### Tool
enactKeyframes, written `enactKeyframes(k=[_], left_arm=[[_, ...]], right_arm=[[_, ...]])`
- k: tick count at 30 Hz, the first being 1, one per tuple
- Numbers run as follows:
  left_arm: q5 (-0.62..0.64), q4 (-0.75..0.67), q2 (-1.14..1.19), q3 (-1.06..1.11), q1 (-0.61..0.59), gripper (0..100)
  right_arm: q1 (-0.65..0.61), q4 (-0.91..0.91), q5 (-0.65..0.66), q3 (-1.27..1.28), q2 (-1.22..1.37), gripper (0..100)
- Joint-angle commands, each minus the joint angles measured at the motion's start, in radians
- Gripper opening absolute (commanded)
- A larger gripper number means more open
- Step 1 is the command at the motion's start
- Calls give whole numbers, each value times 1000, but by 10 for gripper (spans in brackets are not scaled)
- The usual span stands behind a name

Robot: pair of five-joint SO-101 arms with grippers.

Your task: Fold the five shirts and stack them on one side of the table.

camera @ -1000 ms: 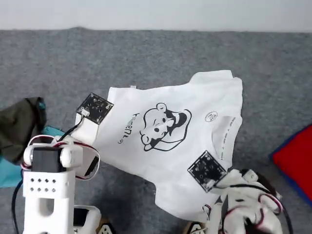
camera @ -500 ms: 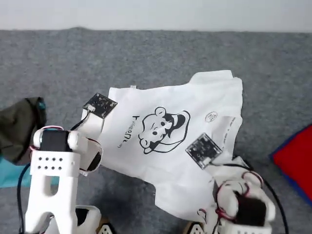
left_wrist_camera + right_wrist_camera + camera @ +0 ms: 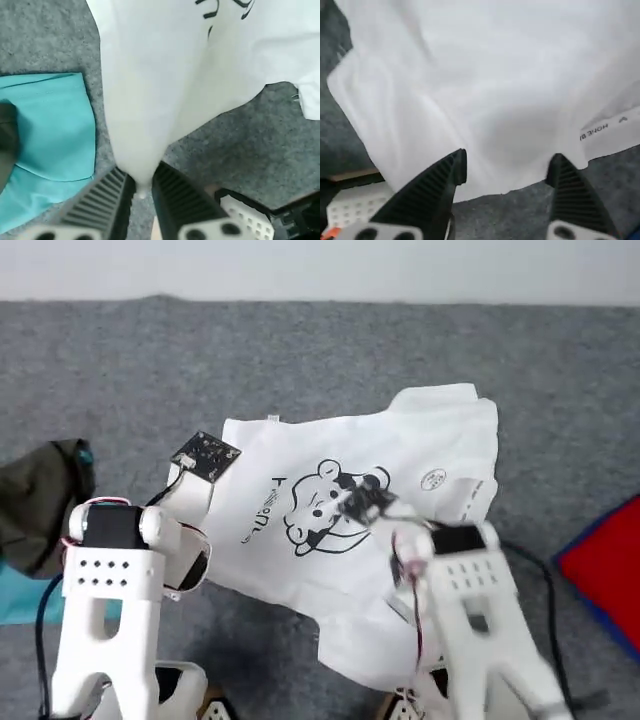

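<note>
Left gripper (image 3: 141,176) pinched tight on shirt (image 3: 430,440) edge at its 9 o'clock; right gripper (image 3: 507,167) wide open, empty, over shirt's lower-right edge.

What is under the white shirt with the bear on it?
Where the left fingers hold up an edge of the white shirt, grey table covering shows beneath. A teal shirt lies beside it, not under. Anything beneath the flat middle is covered.
</note>
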Motion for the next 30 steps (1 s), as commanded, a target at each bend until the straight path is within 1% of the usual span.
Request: enactKeyframes(k=[1, 8, 13, 17, 18, 20, 25, 27, 30], left_arm=[[-14, 31, 2, -7, -5, 14], [-14, 31, 2, -7, -5, 14], [-14, 31, 2, -7, -5, 14], [-14, 31, 2, -7, -6, 14], [-14, 31, 2, -7, -6, 14], [-14, 31, 2, -7, -6, 14], [-14, 31, 2, -5, -6, 14], [-14, 31, 2, -5, -6, 14], [-14, 31, 2, -5, -6, 14]], right_arm=[[-10, 24, -44, -169, 211, 303], [-10, 15, -43, -213, 441, 303], [2, -19, -43, -215, 498, 303], [42, -68, -41, -215, 521, 300], [50, -77, -41, -216, 527, 288], [56, -90, -32, -216, 541, 233], [58, -117, 87, -218, 596, 6], [71, -124, 106, -218, 611, 26], [99, -130, 110, -221, 619, 7]])
